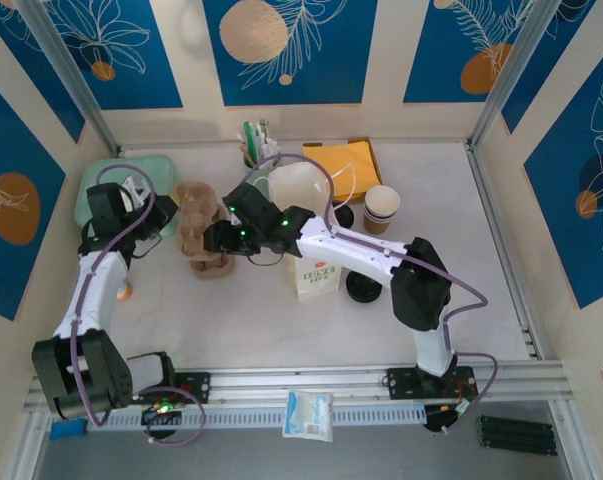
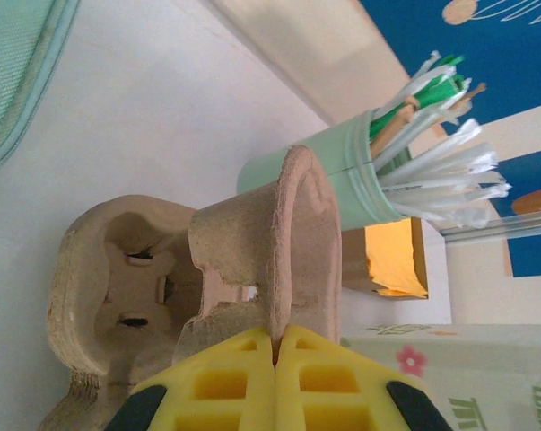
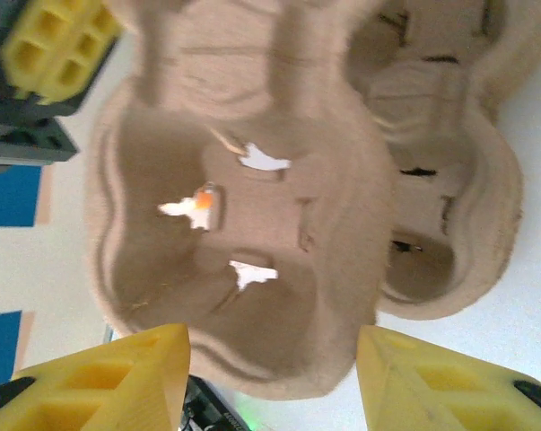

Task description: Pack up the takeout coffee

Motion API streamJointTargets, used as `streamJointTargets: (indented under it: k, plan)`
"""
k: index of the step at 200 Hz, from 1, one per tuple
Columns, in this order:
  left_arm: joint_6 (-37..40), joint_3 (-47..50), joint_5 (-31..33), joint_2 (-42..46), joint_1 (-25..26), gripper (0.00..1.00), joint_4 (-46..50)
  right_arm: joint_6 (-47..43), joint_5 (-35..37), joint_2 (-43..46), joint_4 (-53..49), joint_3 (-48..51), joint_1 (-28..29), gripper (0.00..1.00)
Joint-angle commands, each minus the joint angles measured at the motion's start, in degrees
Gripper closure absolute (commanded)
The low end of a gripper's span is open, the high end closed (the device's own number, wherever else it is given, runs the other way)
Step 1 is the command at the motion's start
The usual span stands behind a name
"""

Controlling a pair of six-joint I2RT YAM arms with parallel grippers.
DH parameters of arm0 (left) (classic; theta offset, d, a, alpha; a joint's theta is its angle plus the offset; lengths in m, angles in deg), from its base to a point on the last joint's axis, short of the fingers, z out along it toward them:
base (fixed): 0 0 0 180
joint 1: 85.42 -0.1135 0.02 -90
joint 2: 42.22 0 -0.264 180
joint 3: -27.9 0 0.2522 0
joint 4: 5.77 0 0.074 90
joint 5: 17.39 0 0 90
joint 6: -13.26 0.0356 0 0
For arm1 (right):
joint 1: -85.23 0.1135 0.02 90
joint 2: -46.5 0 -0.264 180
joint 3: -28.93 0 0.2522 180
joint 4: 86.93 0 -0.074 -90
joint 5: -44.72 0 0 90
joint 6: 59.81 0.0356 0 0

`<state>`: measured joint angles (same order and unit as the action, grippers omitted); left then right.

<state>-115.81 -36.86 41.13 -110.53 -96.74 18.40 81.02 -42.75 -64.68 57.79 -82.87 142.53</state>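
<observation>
1. Pinching the cup carrier (image 2: 288, 233) by its ridge, the left hand (image 2: 274, 346) is clamped; the right hand (image 3: 274, 359) gapes wide, empty.
2. The paper cups stand right of centre on the desk (image 1: 481, 250).
3. Thin pulp could tear under that pinch.

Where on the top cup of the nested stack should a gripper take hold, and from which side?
Probably the white wall just under the rim of the top paper cup, approached from its right. The stack stands upright, nesting hides the cup's lower part, and a black lid lies close on its left.
</observation>
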Motion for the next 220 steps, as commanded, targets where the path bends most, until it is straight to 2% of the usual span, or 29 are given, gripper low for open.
streamJointTargets:
  k: [1,62,119,220]
  plan:
    - [-1.3,-0.8,-0.2,3.0,-0.8,0.97,1.0,-5.5,-1.1,3.4,-2.3,-3.5,1.1,0.47]
    - [-5.3,0.6,-1.5,10.9,-0.7,0.97,1.6,-13.9,4.3,5.6,-12.1,-13.0,4.7,0.39]
    - [-10.8,1.4,-3.7,18.0,-0.6,0.98,2.0,-16.6,10.7,3.8,-24.7,-24.0,5.5,0.30]
    - [-14.9,1.9,-3.6,19.3,1.8,0.99,0.2,-16.4,13.0,-9.8,-37.5,-45.9,5.3,0.35]
